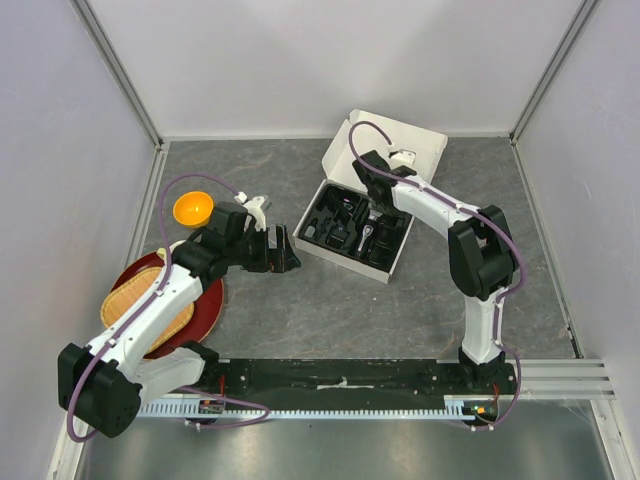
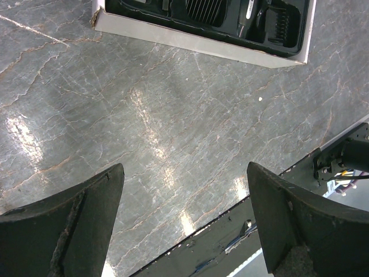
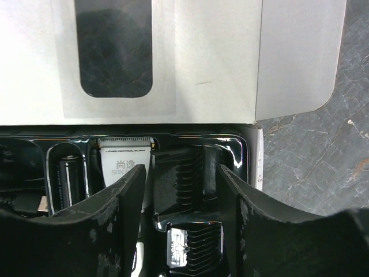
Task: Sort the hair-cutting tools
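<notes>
While R gripper (image 3: 181,173) hangs open astride a guard comb (image 3: 187,193) in the tray (image 3: 242,144), L gripper (image 2: 184,167) sits open and empty, so step prob. comb pickup; next: lower, close squarely.

L gripper (image 2: 184,170) is wide open, nothing betw. its 2 dark fingers (image 2: 69,225). Under it is bare grey table (image 2: 144,115) w/ shiny spots. At the top sits a white box (image 2: 202,46) w/ a black tray (image 2: 144,7) inside. A guard comb (image 2: 281,23) w/ teeth lies in the tray, top R. A dark rail (image 2: 230,231) runs along the bottom R.
</notes>
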